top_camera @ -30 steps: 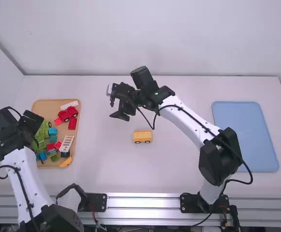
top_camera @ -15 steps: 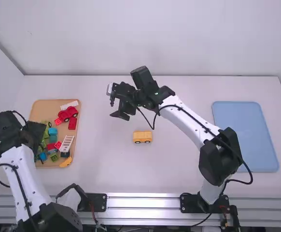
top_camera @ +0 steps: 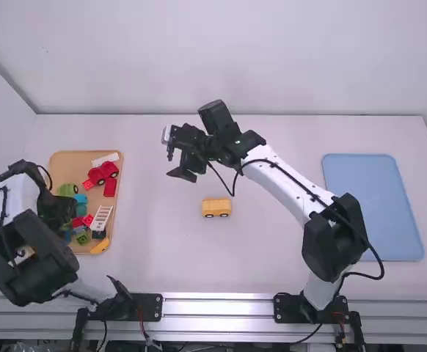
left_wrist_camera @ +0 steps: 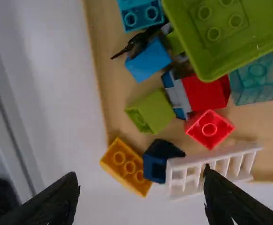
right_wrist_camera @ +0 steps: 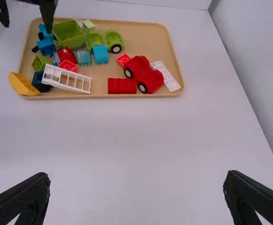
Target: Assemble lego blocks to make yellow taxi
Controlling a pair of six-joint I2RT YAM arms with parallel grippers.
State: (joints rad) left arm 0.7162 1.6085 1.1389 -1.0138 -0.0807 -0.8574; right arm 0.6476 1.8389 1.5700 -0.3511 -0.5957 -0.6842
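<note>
1 white table (top_camera: pixel 199 264) spreads beneath 2 robot arms. The right arm (top_camera: pixel 281 176) reaches up from the lower right of the high view toward its upper middle; the left arm (top_camera: pixel 43 260) leans over the left side. A blue tray (top_camera: pixel 375 209) lies at the right, and a wooden tray (top_camera: pixel 70 164) of assorted blocks at the left.

The right gripper (right_wrist_camera: pixel 137 176) has its fingers spread wide with nothing between them. The left gripper (left_wrist_camera: pixel 140 174) is only partly open, and empty — it hangs over the lower part of the wooden tray.

Near the middle of the high view sits the yellow wheeled block (top_camera: pixel 216 207), upright on the table, probably the taxi's base. The white ladder (top_camera: pixel 102 217) lies close to a dark blue block (left_wrist_camera: pixel 155 168), which sits just beside the yellow block (left_wrist_camera: pixel 125 166) at the tray's lower edge in the high view.

That yellow block looks like the next pick, and its position is the risk: it lies across the rim, so an off-centre squeeze could tip it onto the table. The crowding is another hazard — 1 finger could land on the dark blue block, pinch 2 pieces together, or drag the ladder along.
</note>
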